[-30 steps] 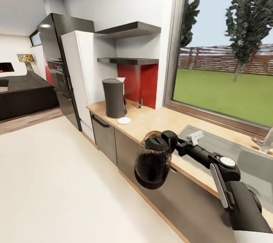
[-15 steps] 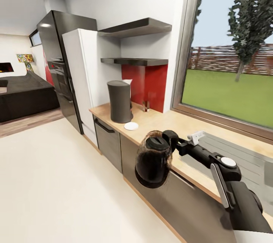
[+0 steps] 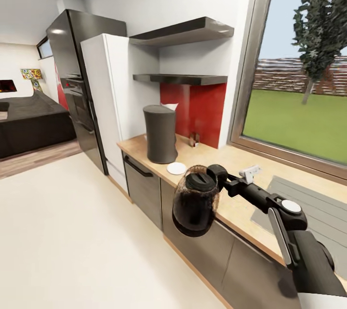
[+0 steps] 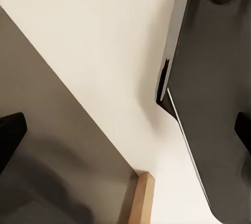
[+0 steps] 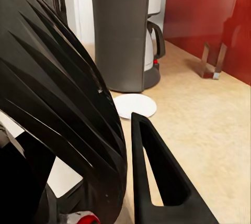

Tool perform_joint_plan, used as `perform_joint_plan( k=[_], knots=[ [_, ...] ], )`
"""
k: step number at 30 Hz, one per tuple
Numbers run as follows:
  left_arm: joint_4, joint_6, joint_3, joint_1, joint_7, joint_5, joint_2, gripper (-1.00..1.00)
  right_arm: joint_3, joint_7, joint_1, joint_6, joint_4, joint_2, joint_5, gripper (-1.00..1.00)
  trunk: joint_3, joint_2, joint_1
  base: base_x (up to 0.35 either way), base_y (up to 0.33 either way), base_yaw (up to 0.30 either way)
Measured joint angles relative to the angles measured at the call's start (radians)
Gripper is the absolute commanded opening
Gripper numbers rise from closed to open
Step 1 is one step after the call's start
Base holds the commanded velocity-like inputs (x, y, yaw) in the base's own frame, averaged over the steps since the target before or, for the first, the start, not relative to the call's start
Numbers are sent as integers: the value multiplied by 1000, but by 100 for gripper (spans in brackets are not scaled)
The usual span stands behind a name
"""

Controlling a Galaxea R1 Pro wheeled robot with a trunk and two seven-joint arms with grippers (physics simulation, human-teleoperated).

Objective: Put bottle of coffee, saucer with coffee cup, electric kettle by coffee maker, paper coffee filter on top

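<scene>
Right claw point(image 3: 222, 181) clamped on rounded glass electric kettle's point(image 3: 195, 200) black loop handle.

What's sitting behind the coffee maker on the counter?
A pale corner pokes up behind the coffee maker, likely the paper filter; its body hides the rest. The red panel stands further back.

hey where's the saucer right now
In the head view the saucer lies on the countertop, just in front of the coffee maker near the counter's front edge, beyond the held kettle.
</scene>
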Motion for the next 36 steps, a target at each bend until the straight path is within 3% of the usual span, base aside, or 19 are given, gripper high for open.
perform_joint_plan(
  k=[7,24,27,31,35,36],
  knots=[
    [0,0,0,0,0,0,1,100,-2,5,0,0,0,-5,-13,-100,1,0,0,293,196,-50],
    [1,-1,-3,1,1,-2,5,100,-5,-12,0,1,-1,-1,-9,-100,13,-1,0,294,195,-212],
    [1,-2,-3,2,1,-2,8,100,-17,-73,-1,1,-2,-1,-7,-100,13,-1,0,298,187,-29],
    [1,-2,-3,2,1,-2,8,100,-22,-225,-6,9,-6,1,-8,-100,13,-1,0,299,185,-4],
    [1,4,-1,1,1,-2,9,100,-21,-395,-59,111,-6,4,-8,-100,13,-1,0,299,184,0],
    [2,7,-5,1,0,-3,9,100,-21,-468,-99,164,-2,6,-4,-100,13,-1,0,269,152,0]
  ],
)
